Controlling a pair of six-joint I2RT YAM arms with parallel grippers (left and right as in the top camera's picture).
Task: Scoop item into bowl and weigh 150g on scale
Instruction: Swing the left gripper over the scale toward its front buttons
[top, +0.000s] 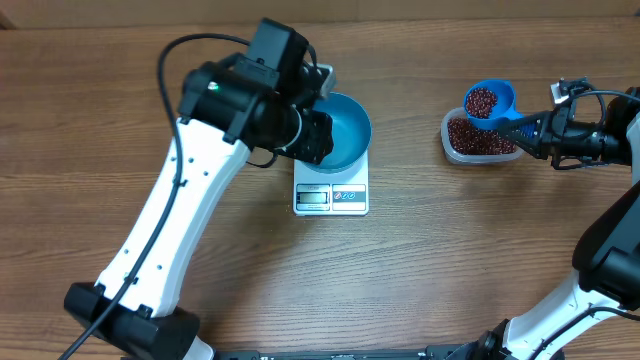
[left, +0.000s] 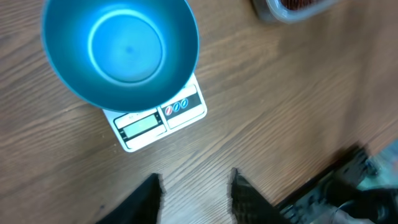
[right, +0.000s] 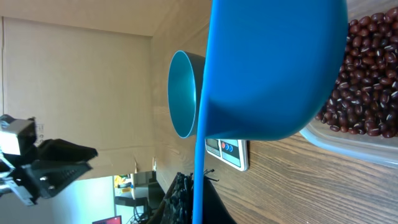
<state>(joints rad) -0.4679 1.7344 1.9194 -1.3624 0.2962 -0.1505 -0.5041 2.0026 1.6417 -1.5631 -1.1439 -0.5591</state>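
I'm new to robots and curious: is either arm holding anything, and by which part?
The right gripper holds the blue scoop, full of beans, by its handle. The left gripper holds nothing.

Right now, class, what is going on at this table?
The right gripper holds a blue scoop full of red beans above the clear tub. The teal bowl sits empty on the white scale. The left gripper hangs open near the bowl, holding nothing.
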